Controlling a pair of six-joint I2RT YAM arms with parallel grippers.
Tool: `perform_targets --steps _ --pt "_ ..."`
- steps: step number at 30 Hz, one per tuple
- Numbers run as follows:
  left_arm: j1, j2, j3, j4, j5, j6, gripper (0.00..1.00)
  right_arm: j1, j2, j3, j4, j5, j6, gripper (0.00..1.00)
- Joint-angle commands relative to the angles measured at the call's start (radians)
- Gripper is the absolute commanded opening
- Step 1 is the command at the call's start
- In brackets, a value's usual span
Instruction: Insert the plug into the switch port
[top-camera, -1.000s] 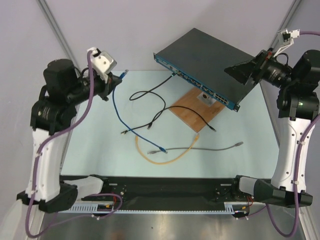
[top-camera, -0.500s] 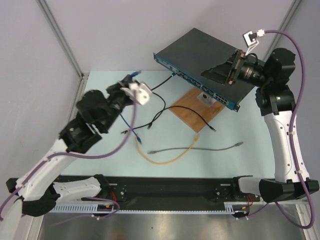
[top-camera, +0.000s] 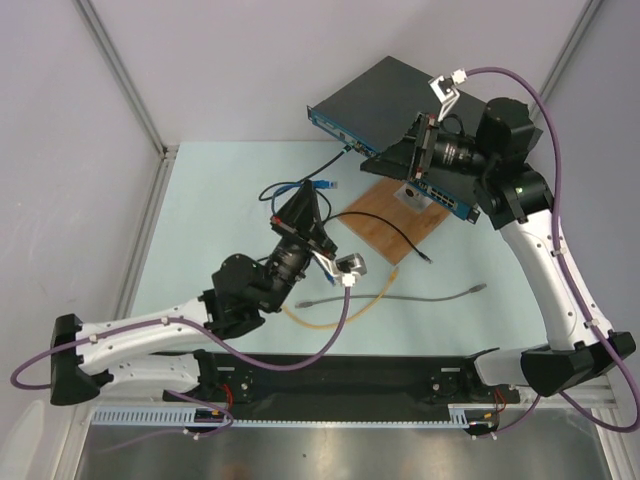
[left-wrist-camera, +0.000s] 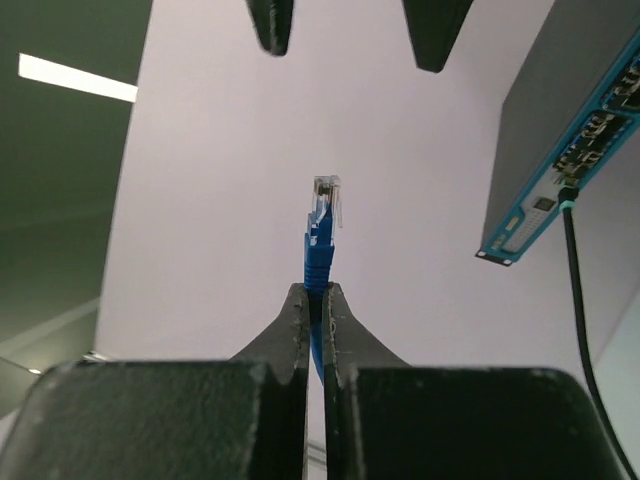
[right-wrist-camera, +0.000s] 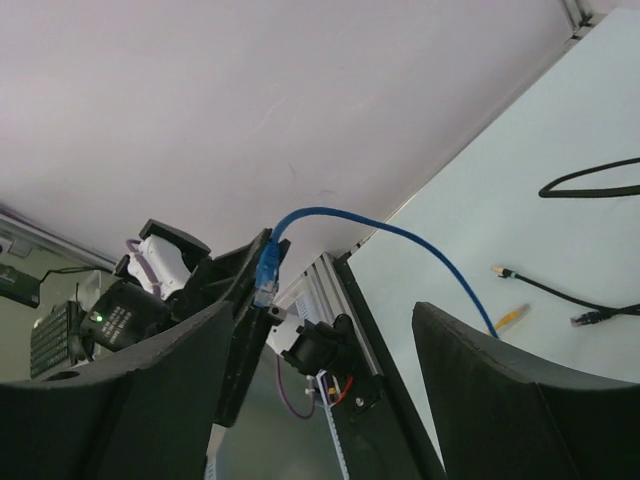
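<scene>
The left fingers (left-wrist-camera: 300, 335) are seen pressed together, and the plug (left-wrist-camera: 324, 200) is clamped between them by its blue boot, so that the clear tip stands out sideways from the fingertips. The blue cable (right-wrist-camera: 400, 232) is led away from these fingers in an arc and down to the bench (top-camera: 200, 220). The switch (left-wrist-camera: 560, 110) is found ahead of the left fingers and to their right, apart from the plug. Its teal-blue front face with the row of sockets is seen at an angle from there, and a black cable (left-wrist-camera: 578, 290) is already seated in a socket near the closer end of this face. The right fingers (right-wrist-camera: 490, 390) are held apart, and nothing is gripped between them. In the top view they are placed over the front edge of the switch, but whether it is touched by them cannot be told. They are pointed toward the left fingers, and the plug is seen through their gap, well apart from them. Between the two pairs of fingers, lower on the bench, a wooden board (top-camera: 425, 222) is laid just beside the switch. A yellow cable (top-camera: 300, 318) and a grey cable (top-camera: 430, 296) are left nearer to the arm bases.
</scene>
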Motion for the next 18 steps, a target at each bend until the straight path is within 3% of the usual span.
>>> perform_targets --steps 1,7,18 --pt "-0.018 0.021 -0.034 0.302 0.006 0.216 0.0 0.023 -0.002 0.024 0.016 0.012 -0.028 0.78" --pt "-0.036 0.073 -0.033 0.382 -0.015 0.258 0.0 0.075 -0.021 -0.04 0.023 -0.008 -0.021 0.76" --pt "-0.051 0.094 -0.047 0.365 -0.012 0.273 0.0 0.098 -0.016 -0.045 0.078 -0.048 0.03 0.7"
